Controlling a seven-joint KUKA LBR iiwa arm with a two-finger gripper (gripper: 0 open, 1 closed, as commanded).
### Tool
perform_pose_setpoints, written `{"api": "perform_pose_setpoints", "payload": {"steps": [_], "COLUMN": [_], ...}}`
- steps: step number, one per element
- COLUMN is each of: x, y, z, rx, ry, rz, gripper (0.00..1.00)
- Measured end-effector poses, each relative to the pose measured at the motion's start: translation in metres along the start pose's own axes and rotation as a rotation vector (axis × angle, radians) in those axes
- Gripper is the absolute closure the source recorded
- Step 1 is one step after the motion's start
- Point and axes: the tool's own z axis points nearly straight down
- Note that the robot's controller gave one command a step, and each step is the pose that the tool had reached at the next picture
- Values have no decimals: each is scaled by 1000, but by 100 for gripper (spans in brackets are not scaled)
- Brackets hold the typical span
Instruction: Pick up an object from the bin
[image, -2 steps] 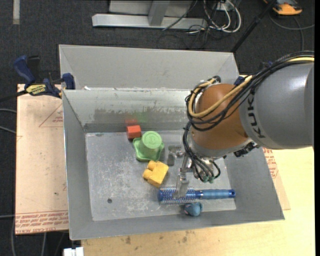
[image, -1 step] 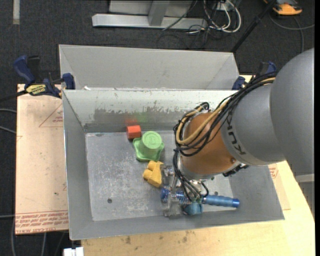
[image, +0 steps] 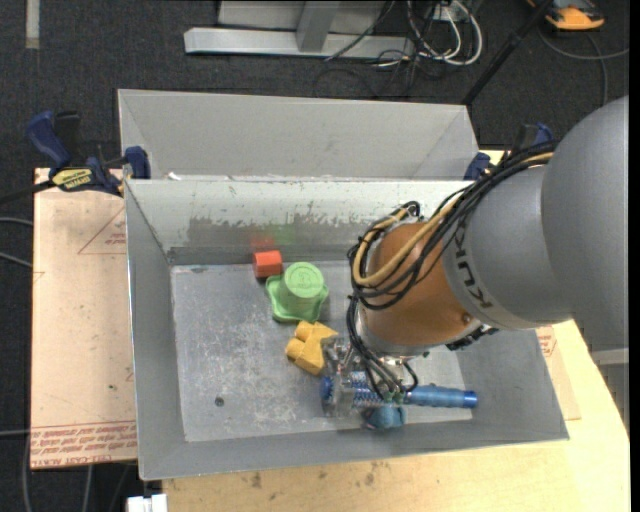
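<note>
**Gripper down on bin floor, between yellow block and blue stick**

Nearest things: a yellow block (image: 308, 345), chunky and irregular, lies on the floor a little front of centre. A blue stick (image: 445, 398) lies flat near the front wall, long axis roughly parallel to that wall, with a rounder blue lump at its left end.

The gripper (image: 347, 388) is low, at or close to the floor, between these two. The yellow block is just beside it on the left. The left end of the blue stick runs in under it; whether they touch I cannot tell. Nothing visibly clamped. Open or closed: cannot tell, as the tip is masked by wires and metal parts.

Behind the yellow block and nearly touching it is a green round cup (image: 300, 288) on a flat green base. Behind that, close to the back wall, is a small orange-red cube (image: 267, 263), just apart from the cup.

The left quarter of the bin (image: 215, 340) floor is bare, scuffed metal.

Robot: orange cover (image: 410, 295) directly above the gripper, looped with black and yellow cables (image: 372, 250); the grey arm (image: 570, 230) enters from the right.
</note>
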Motion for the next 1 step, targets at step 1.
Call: {"api": "perform_pose_setpoints", "payload": {"steps": [1], "x": [10], "y": [1], "z": [-143], "rx": [1], "ry": [0], "rz": [-12], "gripper": [100]}}
